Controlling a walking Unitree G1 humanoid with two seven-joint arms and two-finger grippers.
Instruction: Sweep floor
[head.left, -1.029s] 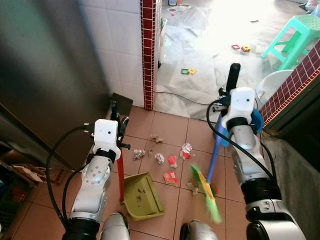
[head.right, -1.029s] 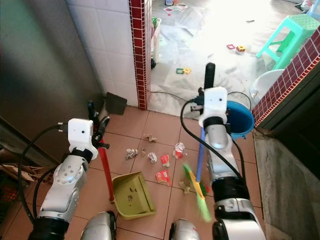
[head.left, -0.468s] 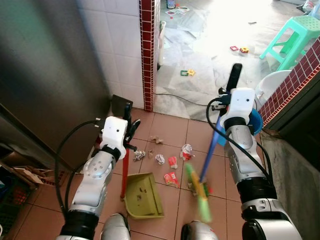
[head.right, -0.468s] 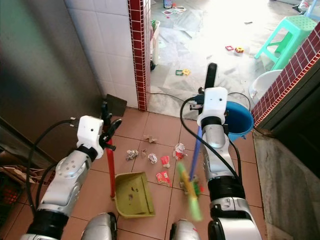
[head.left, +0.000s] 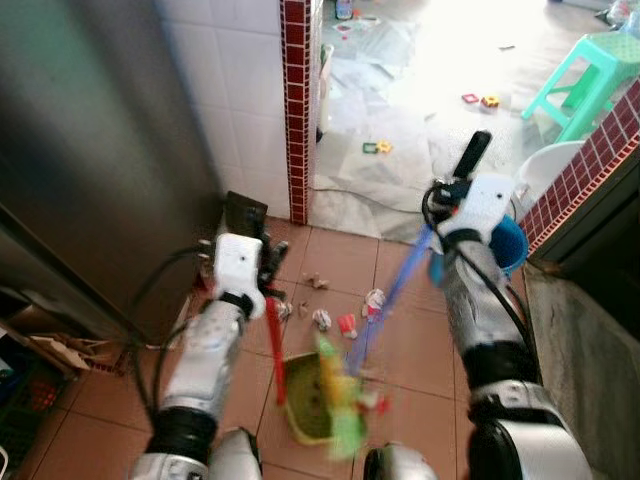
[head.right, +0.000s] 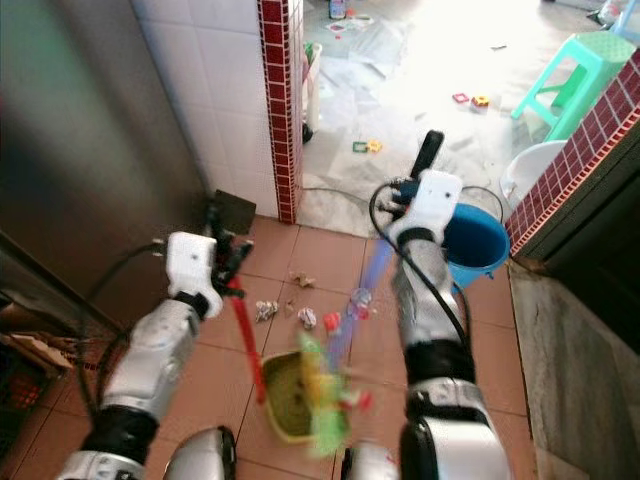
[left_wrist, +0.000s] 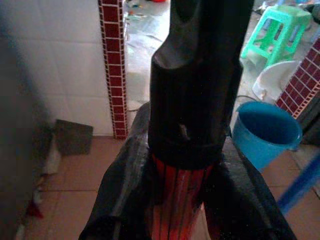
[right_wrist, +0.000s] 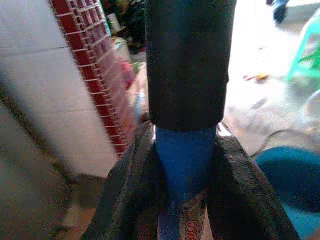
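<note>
My right gripper (right_wrist: 185, 200) is clamped on the blue broom handle (head.left: 395, 290), fingers pressed against both sides of the shaft just below its black end cap. The handle slants from my right wrist, at about 2 o'clock in the head view, down toward 6 o'clock, where the green broom head (head.left: 340, 400) is blurred over the dustpan (head.left: 305, 400). My left gripper (left_wrist: 182, 200) grips the red dustpan handle (head.left: 273, 335), fingers closed around it under its black top piece. The yellow-green dustpan rests on the brown tile floor (head.left: 410, 345) at 6 o'clock. Scraps of litter (head.left: 345, 322) lie on the tiles just beyond the pan, toward 12 o'clock. A blue bucket (head.right: 478, 245) stands at 3 o'clock beside my right arm; a green stool (head.left: 585, 80) sits at 1 o'clock.
</note>
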